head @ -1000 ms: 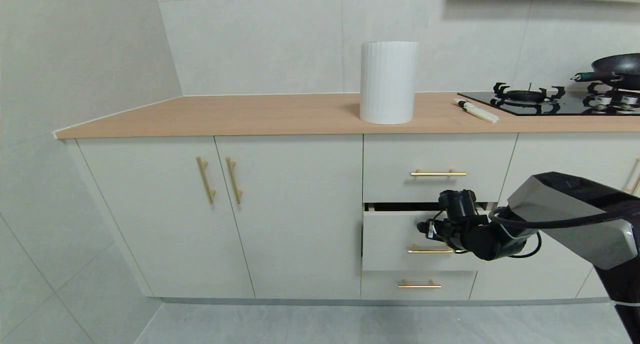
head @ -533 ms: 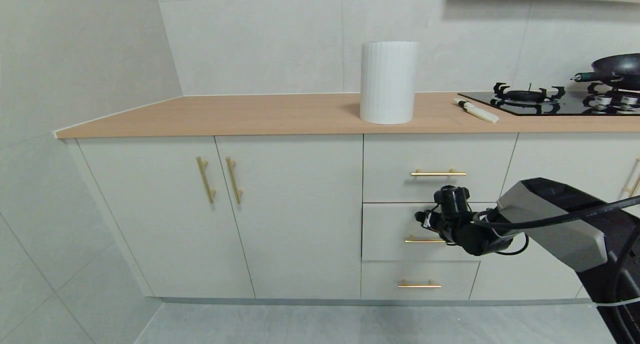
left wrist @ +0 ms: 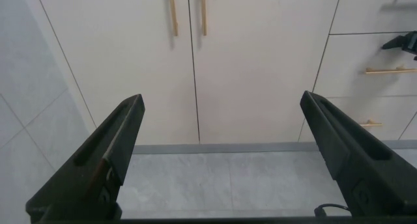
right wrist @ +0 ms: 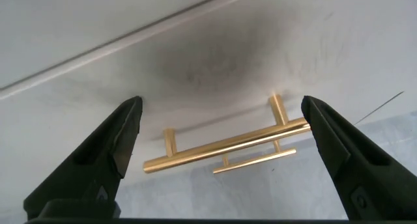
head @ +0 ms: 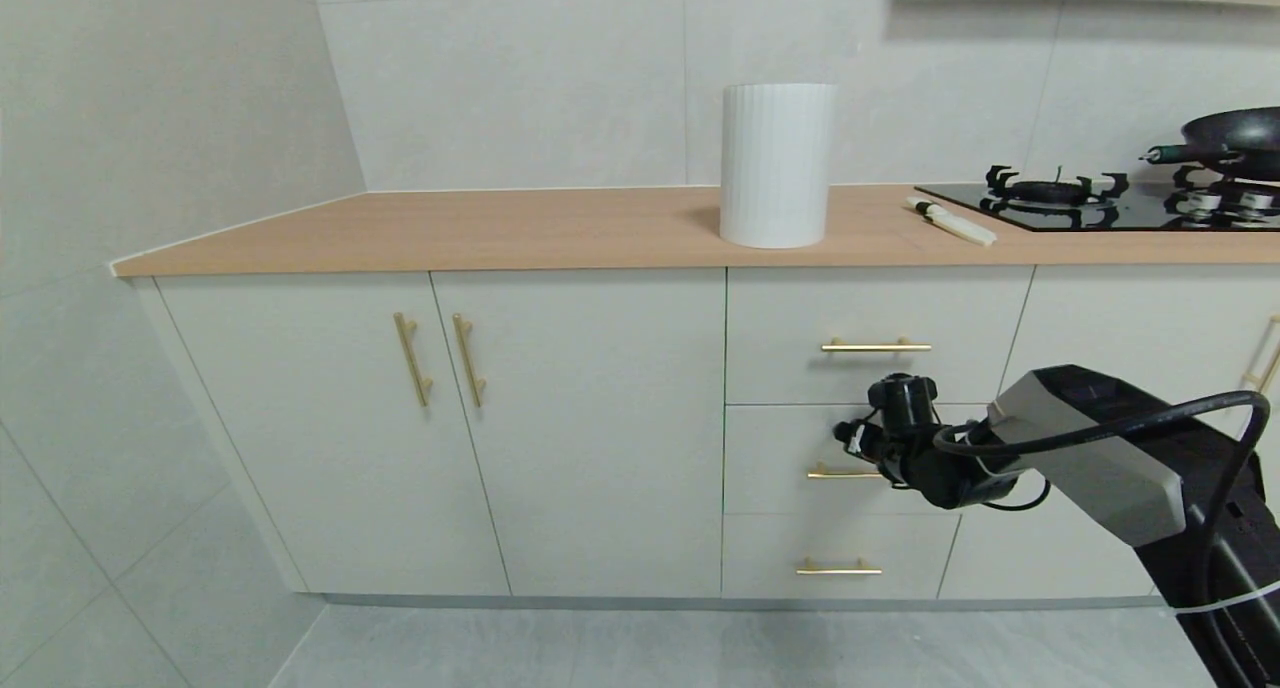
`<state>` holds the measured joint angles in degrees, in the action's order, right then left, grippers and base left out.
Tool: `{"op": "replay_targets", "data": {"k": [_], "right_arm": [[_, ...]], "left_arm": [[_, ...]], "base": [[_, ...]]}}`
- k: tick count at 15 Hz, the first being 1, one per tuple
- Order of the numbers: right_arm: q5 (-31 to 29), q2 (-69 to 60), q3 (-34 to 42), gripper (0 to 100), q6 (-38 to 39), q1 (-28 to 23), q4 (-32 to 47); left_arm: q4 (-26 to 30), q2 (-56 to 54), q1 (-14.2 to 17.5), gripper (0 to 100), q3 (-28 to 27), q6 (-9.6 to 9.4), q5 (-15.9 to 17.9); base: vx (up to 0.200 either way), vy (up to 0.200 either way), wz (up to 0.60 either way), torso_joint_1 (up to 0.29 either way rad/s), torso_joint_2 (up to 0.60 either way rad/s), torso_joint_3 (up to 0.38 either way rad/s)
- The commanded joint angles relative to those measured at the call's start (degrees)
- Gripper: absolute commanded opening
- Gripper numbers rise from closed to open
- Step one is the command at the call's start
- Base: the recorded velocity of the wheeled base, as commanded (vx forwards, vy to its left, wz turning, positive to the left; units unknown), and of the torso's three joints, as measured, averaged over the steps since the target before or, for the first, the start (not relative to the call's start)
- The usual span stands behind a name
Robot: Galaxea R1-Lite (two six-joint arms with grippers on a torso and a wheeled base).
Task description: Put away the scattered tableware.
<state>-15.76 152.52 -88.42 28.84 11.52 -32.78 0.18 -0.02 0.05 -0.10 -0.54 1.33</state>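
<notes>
The right jaws stand wide apart before the middle drawer (head: 785,448), with its gold handle (right wrist: 225,146) lying crosswise in the gap between them; whether either finger touches the bar cannot be told. That drawer sits flush with the top drawer (head: 870,308) above it and the bottom drawer (head: 840,553) below, all three shut. The left jaws are also spread wide and hold nothing, hanging low over the grey floor (left wrist: 215,185) and facing the double doors (left wrist: 189,55) to the left of the drawers. Up on the bench (head: 500,228), a pale utensil (head: 952,221) lies flat near the front edge, just beside the left edge of the hob (head: 1100,210); its exact kind is too small to tell. A white ribbed canister (head: 777,163) stands upright to the left of the utensil, apart from it, nearer the front edge than the wall. A black wok (head: 1235,138) rests on the hob's far right burner.
</notes>
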Motion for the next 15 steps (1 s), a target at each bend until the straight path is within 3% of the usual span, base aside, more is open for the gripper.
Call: {"op": "replay_targets", "data": {"k": [1, 3, 7, 11, 12, 13, 14, 15], "right_arm": [[-0.76, -0.47, 0.26, 100, -0.01, 0.08, -0.35], [-1.55, -4.42, 4.66, 100, -0.01, 0.35, -0.09], [-0.15, -22.00, 25.66, 100, -0.45, 3.33, -0.44], [-2.69, -52.58, 45.88, 100, -0.89, 4.04, -0.35], [-3.31, -54.96, 47.55, 100, -1.16, 4.04, -0.35], [-6.83, -68.93, 55.20, 100, -6.34, 3.77, -0.44], [-7.44, -71.57, 56.43, 100, -7.57, 3.51, -0.44], [-10.25, -86.95, 61.70, 100, -15.04, 2.81, 0.70]], "left_arm": [[-0.01, 0.02, 0.04, 100, 0.01, 0.01, -0.01], [-0.01, 0.02, 0.04, 100, 0.01, 0.01, -0.01], [-0.01, 0.02, 0.04, 100, 0.01, 0.01, -0.01], [-0.01, 0.02, 0.04, 100, 0.01, 0.01, -0.01], [-0.01, 0.02, 0.04, 100, 0.01, 0.01, -0.01], [-0.01, 0.02, 0.04, 100, 0.01, 0.01, -0.01], [-0.01, 0.02, 0.04, 100, 0.01, 0.01, -0.01], [-0.01, 0.02, 0.04, 100, 0.01, 0.01, -0.01]], "base": [[0.000, 0.000, 0.00, 0.000, 0.00, 0.000], [0.000, 0.000, 0.00, 0.000, 0.00, 0.000], [0.000, 0.000, 0.00, 0.000, 0.00, 0.000], [0.000, 0.000, 0.00, 0.000, 0.00, 0.000], [0.000, 0.000, 0.00, 0.000, 0.00, 0.000], [0.000, 0.000, 0.00, 0.000, 0.00, 0.000], [0.000, 0.000, 0.00, 0.000, 0.00, 0.000], [0.000, 0.000, 0.00, 0.000, 0.00, 0.000]]}}
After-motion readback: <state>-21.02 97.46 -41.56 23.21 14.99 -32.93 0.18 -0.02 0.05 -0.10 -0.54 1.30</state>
